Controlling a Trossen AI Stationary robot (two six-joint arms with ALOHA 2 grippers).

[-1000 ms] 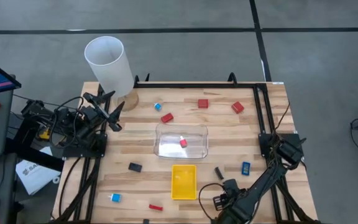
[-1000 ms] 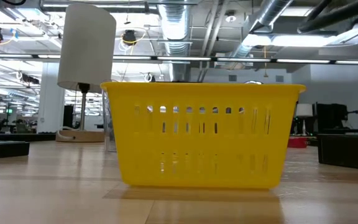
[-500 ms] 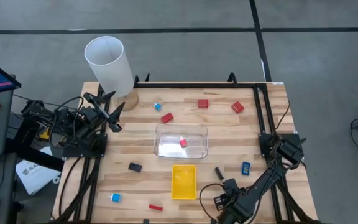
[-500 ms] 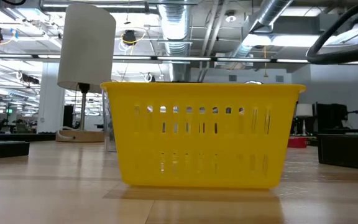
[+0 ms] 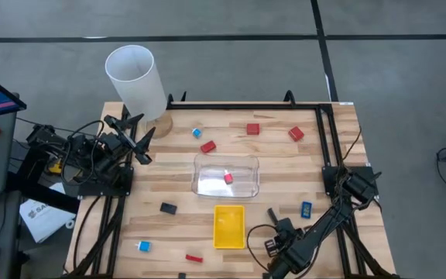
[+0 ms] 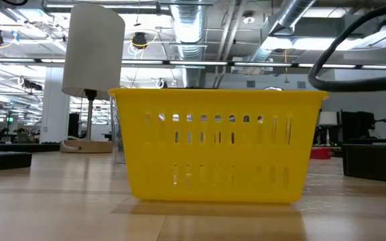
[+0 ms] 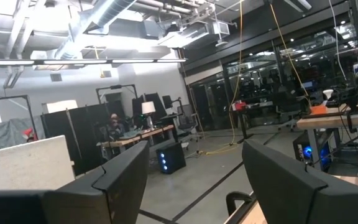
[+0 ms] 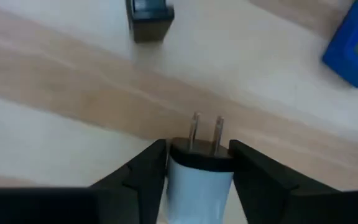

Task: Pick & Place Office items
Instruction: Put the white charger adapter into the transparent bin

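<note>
Wooden tabletop [image 5: 277,167] is filling the middle of the high view, and low at its lower right the right gripper [image 8: 197,163] is clamping a white two-pronged plug [image 8: 199,168], near a black bit [image 8: 149,20] and a blue piece [image 8: 357,53]. That arm is stretching low and diagonal from the right edge toward the yellow tray [image 5: 229,226], while the left gripper [image 5: 130,132] is waiting at the upper left, fingers spread and holding nothing.

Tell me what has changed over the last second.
The right arm has shifted slightly away from the table's near edge, its cable coming into the low view's upper right. The right gripper holds a white plug adapter between its fingers. The left gripper stayed parked by the white cylinder; the yellow tray and clear tray are unmoved.
</note>
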